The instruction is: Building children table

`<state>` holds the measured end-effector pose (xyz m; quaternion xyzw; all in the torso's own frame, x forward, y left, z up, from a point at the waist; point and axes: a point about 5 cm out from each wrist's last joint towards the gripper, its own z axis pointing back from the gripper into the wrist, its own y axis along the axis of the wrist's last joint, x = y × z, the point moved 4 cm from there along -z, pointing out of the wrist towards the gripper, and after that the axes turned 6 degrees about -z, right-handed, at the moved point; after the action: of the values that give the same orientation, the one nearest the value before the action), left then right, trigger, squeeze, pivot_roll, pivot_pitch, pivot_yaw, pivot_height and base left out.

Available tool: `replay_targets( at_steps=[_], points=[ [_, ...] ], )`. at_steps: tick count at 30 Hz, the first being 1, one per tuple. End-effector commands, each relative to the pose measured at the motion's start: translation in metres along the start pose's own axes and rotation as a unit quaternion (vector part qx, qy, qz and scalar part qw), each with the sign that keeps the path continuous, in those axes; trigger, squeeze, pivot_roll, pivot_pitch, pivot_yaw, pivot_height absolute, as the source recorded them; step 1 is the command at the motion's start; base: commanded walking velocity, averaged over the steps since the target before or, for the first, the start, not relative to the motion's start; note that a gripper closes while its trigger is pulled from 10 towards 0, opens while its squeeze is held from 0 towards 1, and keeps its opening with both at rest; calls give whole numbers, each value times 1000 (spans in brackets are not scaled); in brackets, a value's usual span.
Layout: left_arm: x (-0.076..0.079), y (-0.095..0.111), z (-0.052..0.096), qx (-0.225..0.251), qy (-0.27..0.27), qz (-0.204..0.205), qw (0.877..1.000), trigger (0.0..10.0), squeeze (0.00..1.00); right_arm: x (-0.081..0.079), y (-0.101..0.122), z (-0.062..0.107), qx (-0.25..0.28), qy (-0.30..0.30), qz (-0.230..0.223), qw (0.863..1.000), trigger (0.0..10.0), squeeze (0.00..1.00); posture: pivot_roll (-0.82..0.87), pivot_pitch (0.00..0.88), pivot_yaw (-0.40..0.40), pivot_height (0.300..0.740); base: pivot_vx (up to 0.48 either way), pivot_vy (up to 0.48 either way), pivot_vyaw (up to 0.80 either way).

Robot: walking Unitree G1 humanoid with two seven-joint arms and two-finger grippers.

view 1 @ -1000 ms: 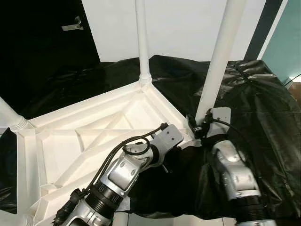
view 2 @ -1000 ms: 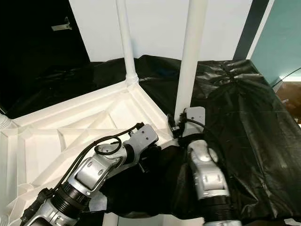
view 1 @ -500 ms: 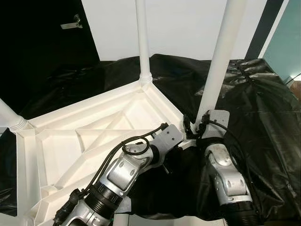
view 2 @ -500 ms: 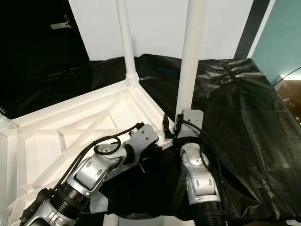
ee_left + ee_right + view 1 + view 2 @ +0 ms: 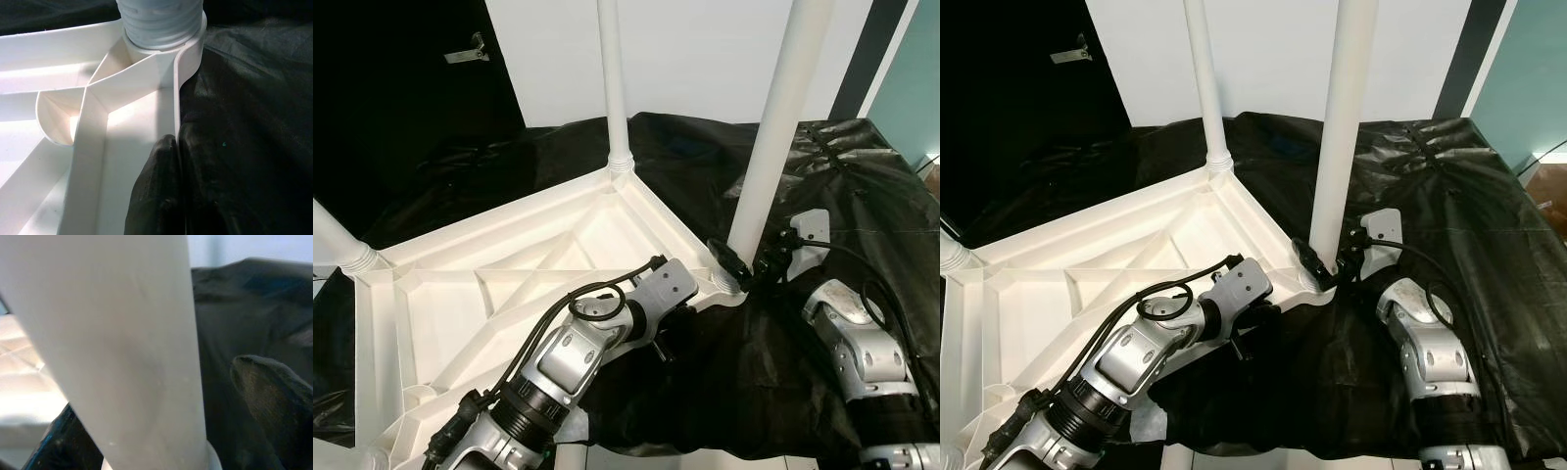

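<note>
With left gripper [image 5: 168, 161] fingers clamping the tabletop [image 5: 509, 284] rim, the right gripper [image 5: 751, 266], fingers spread, straddled the leg [image 5: 769, 147], seemingly mid-screwing; regripping likely followed.

The upturned tabletop [image 5: 489, 284] lies on black sheeting [image 5: 862, 186], its underside cut by raised ribs [image 5: 524, 279] into shallow open bays. Four legs stand up from its corners: the far leg [image 5: 612, 88], the near leg [image 5: 778, 137] and two left legs [image 5: 333, 240], with open air between them. The right gripper [image 5: 749, 266] straddles the near leg's foot, one finger either side, and the left gripper [image 5: 168, 191] pinches the tabletop's edge wall nearby, crowding that corner; the sheeting to the right lies free but rumpled.
</note>
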<state>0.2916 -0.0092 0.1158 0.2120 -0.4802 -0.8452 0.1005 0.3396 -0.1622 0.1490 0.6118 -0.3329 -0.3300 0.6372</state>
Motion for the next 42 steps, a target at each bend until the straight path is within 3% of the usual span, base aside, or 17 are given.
replay_targets(
  at_steps=[1,7,8,10,11,12,14,25,26,27,31,33,35,38,40,42],
  points=[
    [-5,-1,1,-4,10,-4,1000,10000,0,-9,-11,-5,-23,37,-1,999,10000,0,-80,0,68,740,0,0,0],
    [-4,-1,1,-4,7,-7,1000,10000,0,-12,-16,-14,-44,79,25,996,9412,0,-78,0,76,740,0,0,0],
    [-4,-1,1,-4,6,-8,1000,10000,0,-12,-16,-16,-47,88,32,994,4118,0,-78,0,76,740,0,0,0],
    [-4,-1,1,-4,5,-10,1000,10000,0,-11,-13,-19,-49,99,43,993,3765,0,-77,0,77,740,0,0,0],
    [-4,0,0,-4,5,-11,1000,10000,0,-10,-11,-21,-49,105,49,992,1451,0,-77,0,77,740,0,0,0],
    [-5,0,0,-3,5,-11,1000,10000,0,-8,-8,-21,-49,110,54,991,431,0,-77,0,75,740,0,0,0],
    [-5,1,0,-2,5,-12,1000,10000,0,-7,-7,-21,-49,112,57,991,0,0,-77,0,74,740,0,0,0],
    [-5,1,-1,-1,9,-10,1000,10000,0,-8,-22,-11,-54,96,32,993,0,0,-81,0,63,740,0,0,0],
    [-5,1,-1,-1,9,-10,1000,10000,0,-11,-24,-11,-49,82,26,995,10000,0,-81,0,60,740,0,0,0],
    [-5,1,-1,-1,9,-10,1000,10000,0,-11,-24,-11,-49,82,26,995,10000,0,-81,0,60,740,0,0,0],
    [-5,1,-1,0,12,-8,1000,10000,0,-17,-30,-15,-32,-29,32,999,10000,0,-75,0,48,740,0,0,0],
    [-5,1,-1,0,12,-7,1000,10000,0,-19,-32,-15,-29,-53,24,998,10000,0,-74,0,44,740,0,0,0],
    [-6,0,0,-1,15,-7,1000,10000,0,-25,-35,-18,-22,-116,2,993,10000,0,-67,0,37,740,0,0,0],
    [-6,0,1,-2,16,-6,1000,10000,0,-28,-37,-18,-21,-137,-4,990,10000,0,-67,0,37,740,0,0,0],
    [-7,-1,2,-3,19,-5,1000,10000,0,-29,-39,-19,-16,-198,-25,980,10000,0,-58,0,27,740,0,0,0],
    [-7,-1,2,-3,19,-5,1000,10000,0,-29,-39,-19,-16,-198,-25,980,10000,0,-58,0,27,740,0,0,0]
  ],
)
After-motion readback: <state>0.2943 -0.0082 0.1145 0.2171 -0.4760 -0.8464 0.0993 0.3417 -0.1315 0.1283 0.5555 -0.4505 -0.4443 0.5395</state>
